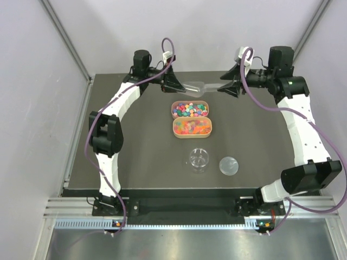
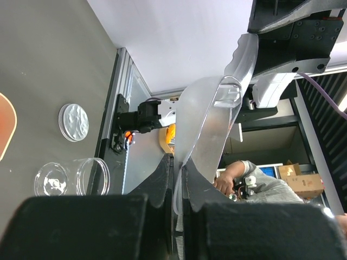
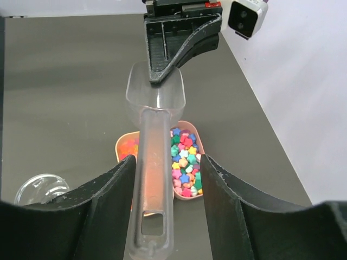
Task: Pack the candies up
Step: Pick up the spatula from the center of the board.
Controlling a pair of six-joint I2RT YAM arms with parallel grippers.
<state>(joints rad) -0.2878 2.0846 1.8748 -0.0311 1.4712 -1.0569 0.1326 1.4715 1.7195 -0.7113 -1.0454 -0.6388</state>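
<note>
1. A clear plastic scoop (image 1: 198, 88) was held in the air over the far part of the dark table (image 1: 141, 162), stretched crosswise between the two arms.
2. The left gripper (image 1: 182, 85) was clamped tight on the wall of the scoop's bowl. In the left wrist view its fingers (image 2: 162, 179) were seen pressed together with only the thin clear plastic between them.
3. The right gripper (image 3: 167, 158) was set around the scoop's handle with its jaws apart. A gap was seen only on the right side of the handle in the right wrist view, so nothing was gripped by it.
4. The candies (image 1: 190, 109) were found in two oval trays at the middle of the table, below the scoop and just nearer the arm bases.
5. The far tray (image 1: 172, 109) was filled with multicoloured stars: green, blue, pink and yellow.
6. The near tray (image 1: 173, 128) was filled with orange, red and yellow pieces. The two trays were set long side against long side, touching.
7. A clear round jar (image 1: 199, 160) was stood upright closer to the arm bases, apart from the trays, with its mouth uncovered.
8. A clear round lid (image 1: 229, 165) was laid flat on the table just right of the jar, not touching it.
9. Nothing lay inside the jar.
</note>
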